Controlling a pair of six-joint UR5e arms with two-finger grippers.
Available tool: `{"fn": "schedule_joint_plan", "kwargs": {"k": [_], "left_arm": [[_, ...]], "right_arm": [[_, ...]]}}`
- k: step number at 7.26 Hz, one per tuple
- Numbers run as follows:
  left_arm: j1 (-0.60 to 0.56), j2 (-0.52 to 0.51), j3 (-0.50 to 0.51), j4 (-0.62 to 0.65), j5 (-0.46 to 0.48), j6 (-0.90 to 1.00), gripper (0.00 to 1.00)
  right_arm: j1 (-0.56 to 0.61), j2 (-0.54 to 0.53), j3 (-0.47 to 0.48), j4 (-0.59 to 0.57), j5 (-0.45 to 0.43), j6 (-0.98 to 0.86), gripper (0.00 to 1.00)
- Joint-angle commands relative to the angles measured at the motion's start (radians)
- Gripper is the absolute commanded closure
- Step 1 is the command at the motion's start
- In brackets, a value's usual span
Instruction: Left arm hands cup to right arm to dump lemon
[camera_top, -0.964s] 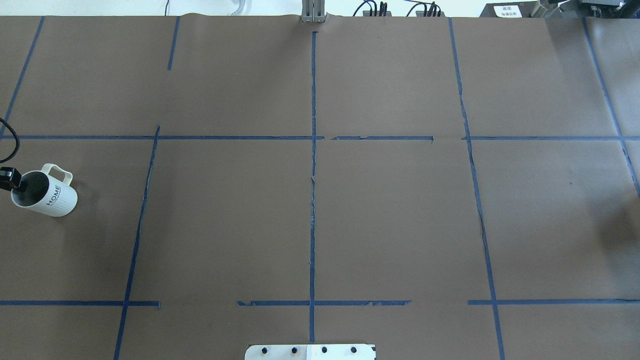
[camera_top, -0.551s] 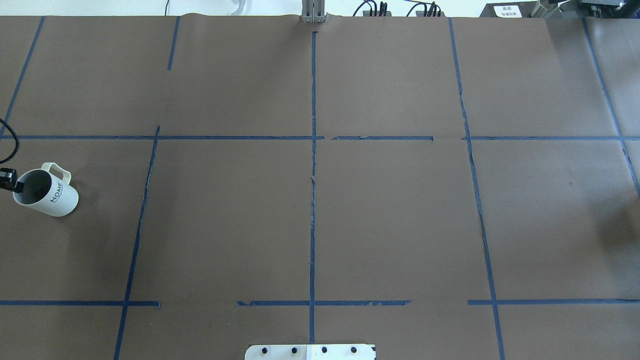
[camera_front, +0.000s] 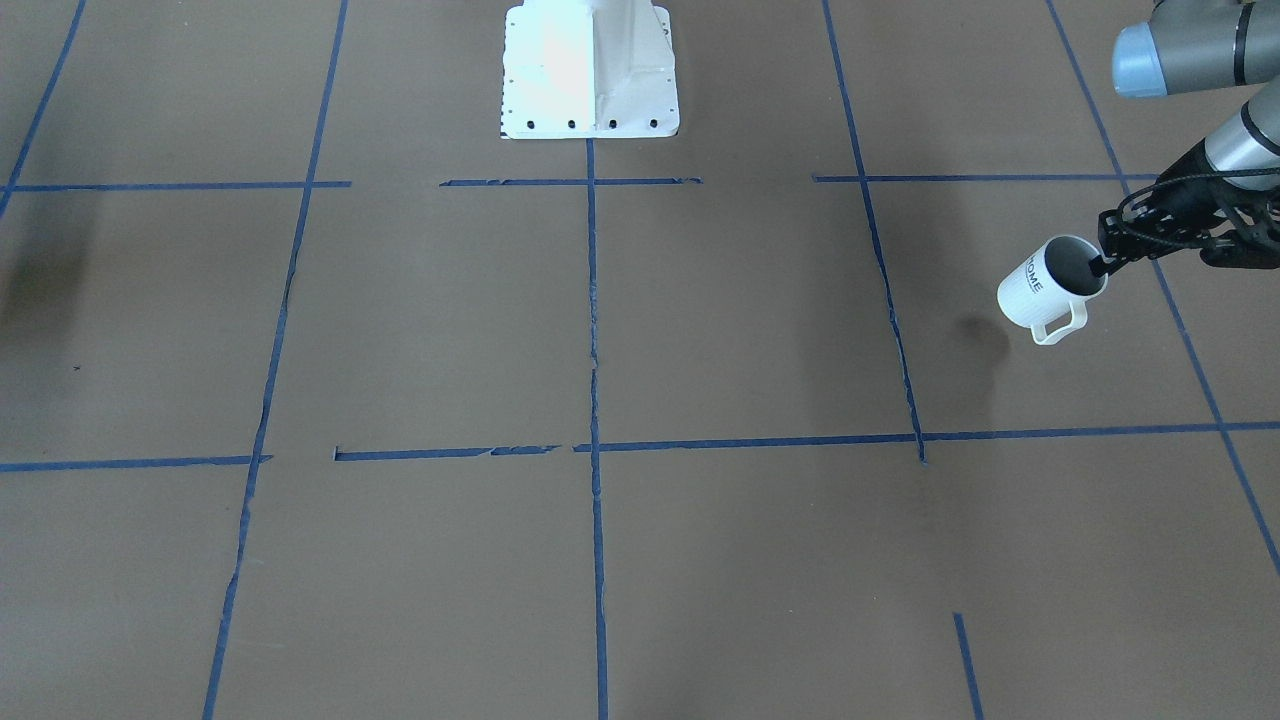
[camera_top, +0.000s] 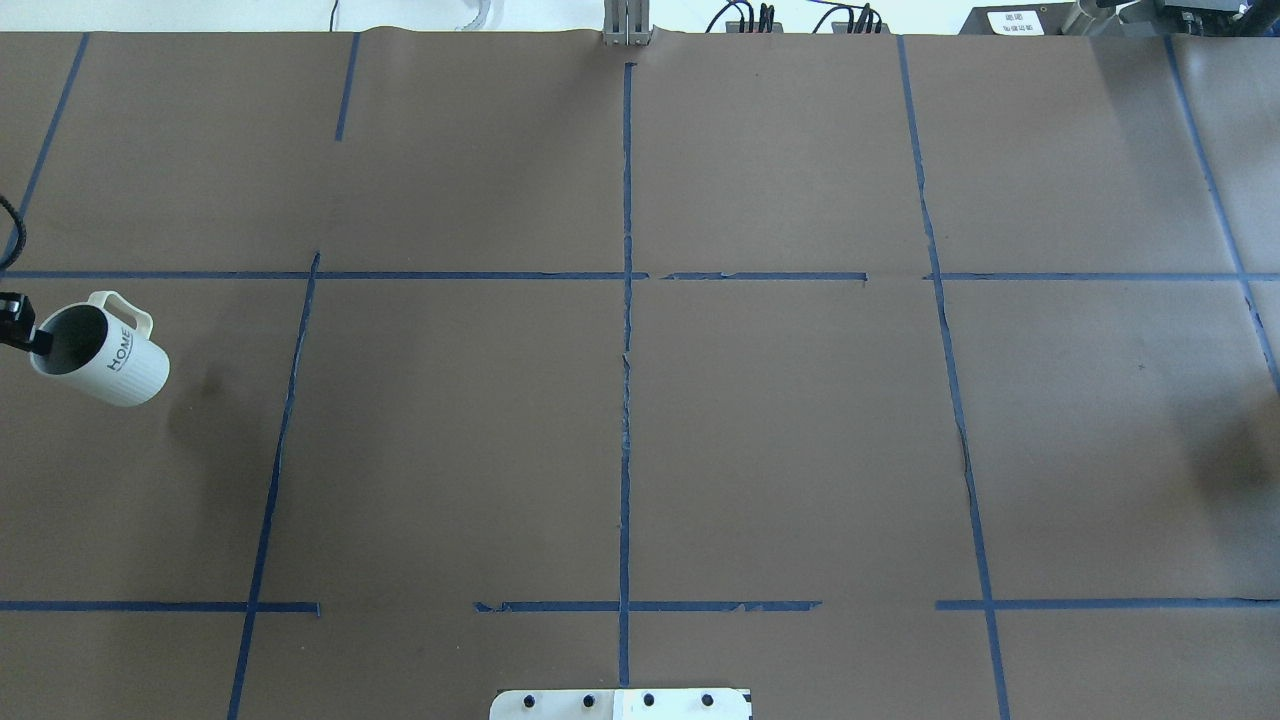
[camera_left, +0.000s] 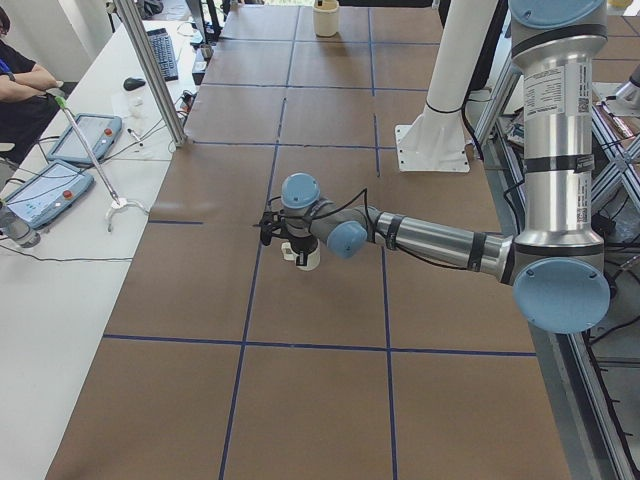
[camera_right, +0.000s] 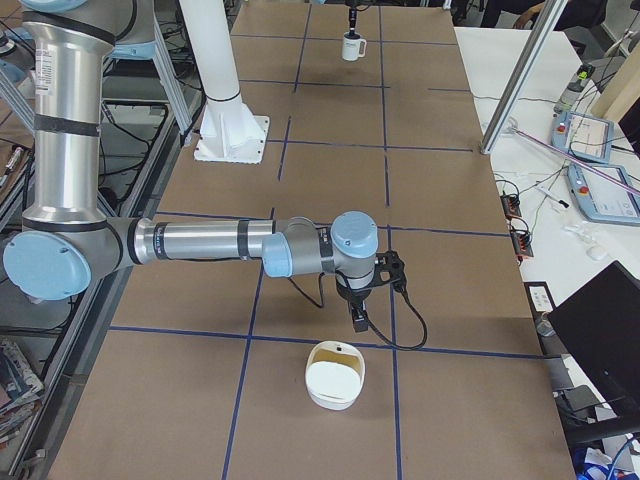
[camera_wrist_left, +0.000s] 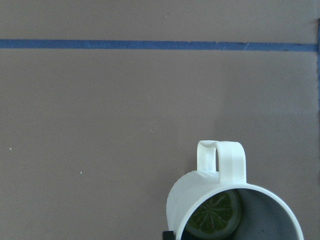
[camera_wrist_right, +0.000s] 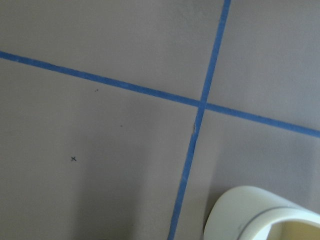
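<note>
The white cup (camera_top: 105, 352) with "HOME" lettering hangs tilted above the table at its left end, with its shadow apart from it. My left gripper (camera_front: 1105, 262) is shut on the cup's rim, one finger inside the mouth. The cup also shows in the front view (camera_front: 1042, 288) and the left side view (camera_left: 303, 254). In the left wrist view the lemon (camera_wrist_left: 215, 216), a yellow-green slice, lies inside the cup (camera_wrist_left: 200, 200). My right gripper (camera_right: 358, 320) shows only in the right side view, well above the table. I cannot tell if it is open or shut.
A white bowl (camera_right: 335, 375) sits on the table just in front of the right gripper; its rim shows in the right wrist view (camera_wrist_right: 250, 205). The white robot base (camera_front: 590, 70) stands at the table's near edge. Tablets (camera_left: 85, 138) and a pole (camera_left: 150, 70) stand on the side table.
The left gripper has lifted the cup off the table and carried it slightly forward and right; its shadow now lies apart from it.
</note>
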Motion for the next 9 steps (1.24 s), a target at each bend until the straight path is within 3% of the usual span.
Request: {"fn": "schedule_joint_plan", "kwargs": {"k": [1,2,4,5,6,8,9], "left_arm": [[-0.006,-0.176,-0.083,0.326,-0.002,-0.007,1.00],[-0.006,-0.229,-0.102,0.410,0.000,-0.011,1.00],[0.008,-0.360,-0.068,0.485,-0.003,-0.090,1.00],[0.047,-0.434,-0.045,0.530,-0.005,-0.131,1.00],[0.076,-0.485,-0.021,0.532,-0.005,-0.189,1.00],[0.132,-0.562,0.004,0.530,-0.002,-0.378,1.00],[0.176,-0.626,0.034,0.524,0.000,-0.520,1.00]], "right_arm": [[-0.099,0.004,0.004,0.292,0.002,0.167,0.01],[-0.150,0.066,-0.030,0.417,-0.001,0.186,0.01],[-0.255,0.218,-0.059,0.436,-0.001,0.220,0.01],[-0.340,0.343,-0.081,0.430,-0.003,0.229,0.01],[-0.397,0.428,-0.113,0.433,-0.015,0.321,0.04],[-0.564,0.494,-0.109,0.514,-0.267,0.374,0.04],[-0.618,0.513,-0.113,0.578,-0.326,0.385,0.00]]}}
